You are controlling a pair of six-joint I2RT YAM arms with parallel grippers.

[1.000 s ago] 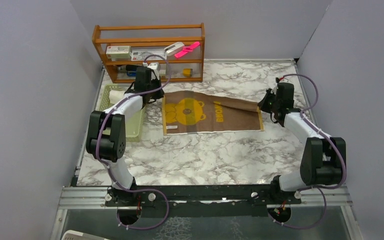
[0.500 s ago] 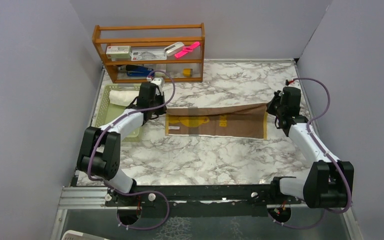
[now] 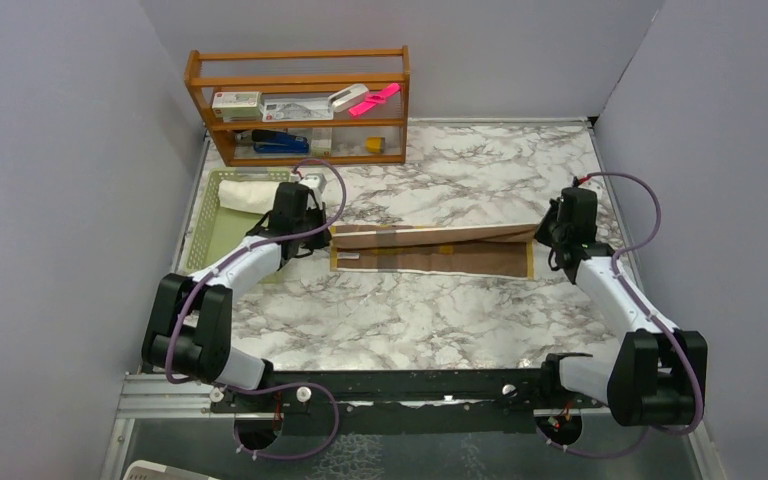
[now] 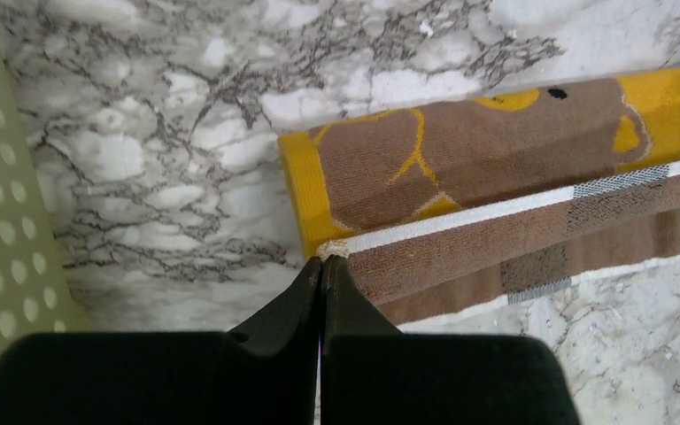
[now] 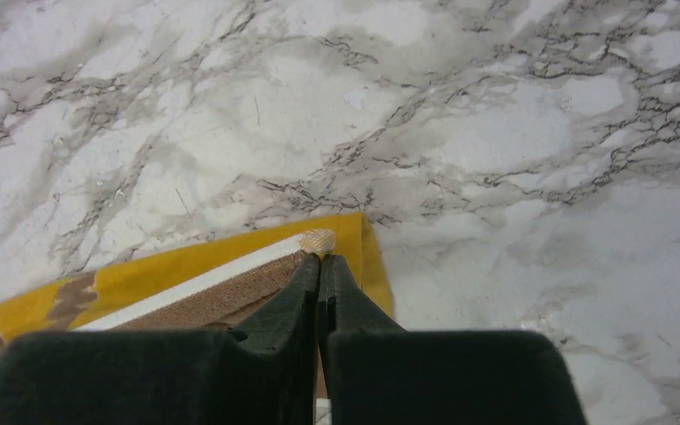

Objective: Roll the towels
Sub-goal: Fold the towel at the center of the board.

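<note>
You held the mustard-yellow and brown bear-print cloth towel (image 3: pixel 430 252), half-folded on the marble table (image 3: pixel 410 310), by its end corners, left gripper (image 4: pixel 321 263) and right gripper (image 5: pixel 319 263) pinched shut, seemingly to fold evenly.

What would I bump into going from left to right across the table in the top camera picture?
basket → left gripper → bear towel → right gripper

Bright, even light, soft shadows.
</note>
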